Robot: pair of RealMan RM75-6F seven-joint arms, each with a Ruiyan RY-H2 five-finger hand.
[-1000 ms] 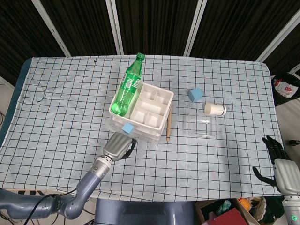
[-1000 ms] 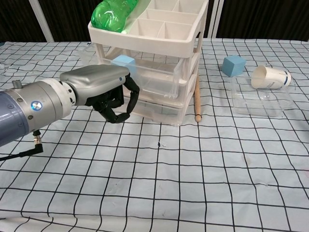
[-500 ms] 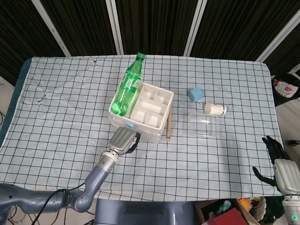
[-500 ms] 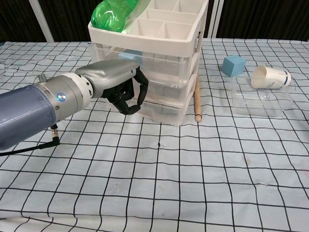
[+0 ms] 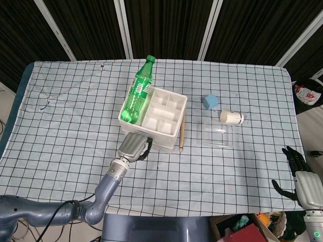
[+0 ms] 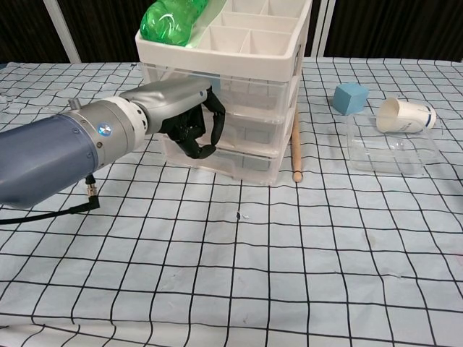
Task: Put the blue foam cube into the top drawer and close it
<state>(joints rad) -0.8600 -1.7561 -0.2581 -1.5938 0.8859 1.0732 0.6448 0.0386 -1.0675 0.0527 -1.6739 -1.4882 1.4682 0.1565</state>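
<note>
1. On the left, the left hand (image 6: 189, 119) has pushed in against the drawer unit (image 5: 153, 117) over the last second. Its fingers (image 6: 214, 124) are curled in, holding nothing, and pressed to the front of the top drawer (image 6: 249, 101).
2. A second ago that drawer stood pulled out with the blue foam cube sitting in it; now its front lies about flush with the drawers below. The cube must be shut inside, though the arm and the cloudy plastic hide it, so I can't pick it out in either view (worth a look once the hand backs off).
3. I'd judge the task nearly done: what remains is making sure the drawer is fully home and withdrawing the hand.
4. On top of the unit a green bottle (image 5: 138, 92) lies in the white divided tray (image 5: 164, 112); a hard shove could roll it.
5. Just right of the unit lies a wooden stick (image 6: 295, 149), clear of the drawer's path.
6. Further right, well apart: a second blue cube (image 5: 210, 102), a tipped paper cup (image 6: 405, 115) and a clear box (image 5: 218, 134).
7. Far right, the right hand (image 5: 303, 180) hangs off the table edge, fingers apart, empty.
</note>
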